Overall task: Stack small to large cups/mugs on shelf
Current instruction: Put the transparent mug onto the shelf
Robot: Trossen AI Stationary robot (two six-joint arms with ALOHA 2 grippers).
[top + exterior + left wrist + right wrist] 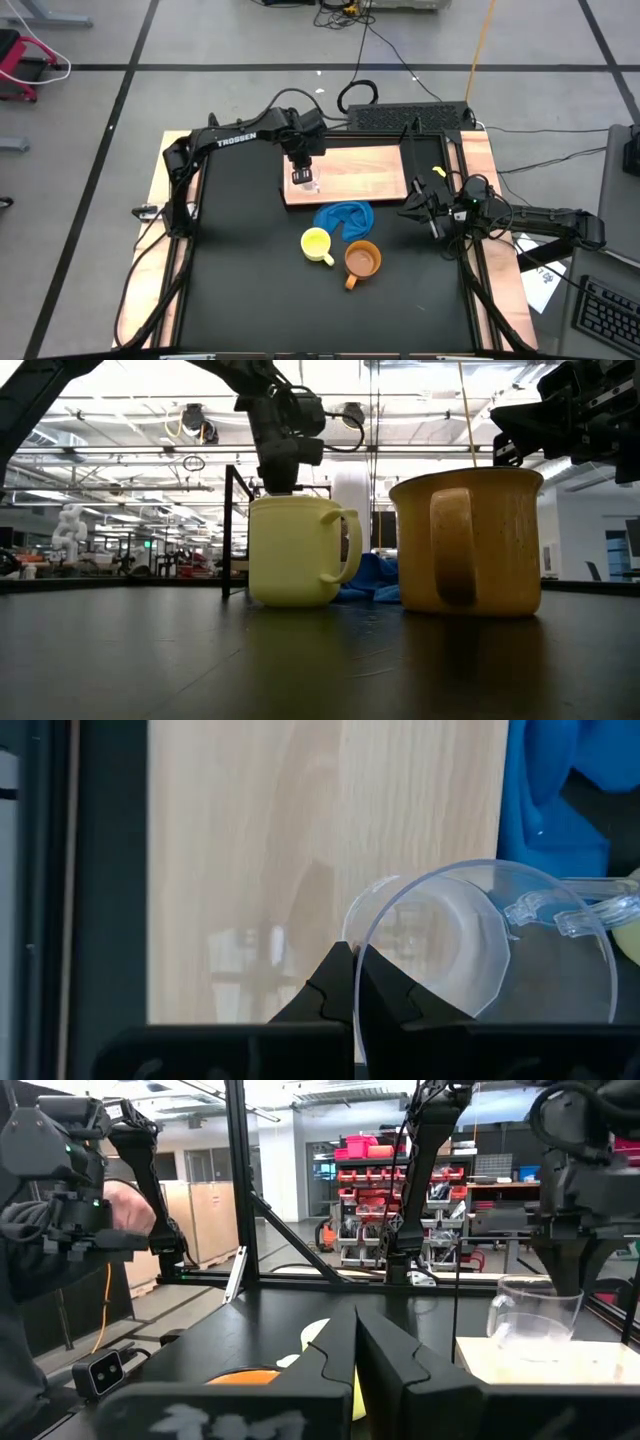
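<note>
Over the left end of the light-wood shelf, which lies along the far side of the black table, the left gripper pinches the rim of the clear plastic cup. In the left wrist view its fingers meet tight on the cup's thin wall, with pale board behind; whether the base touches the wood cannot be told.

The rest of the shelf, rightward, lies bare, and the near half of the table is open. Just off the shelf's near edge, at centre, sits one crumpled blue cloth. Nearer still, the yellow mug stands upright, handle toward the near right. Just beside it on the right, apart from it, stands the larger orange-brown mug, handle toward the near side. From table height the yellow mug and orange-brown mug stand with a gap between them, cloth showing behind.

At the table's right edge the right gripper hangs above the surface, holding nothing, fingers closed together.

Count: three vessels, one shelf, one cloth, two arms.
</note>
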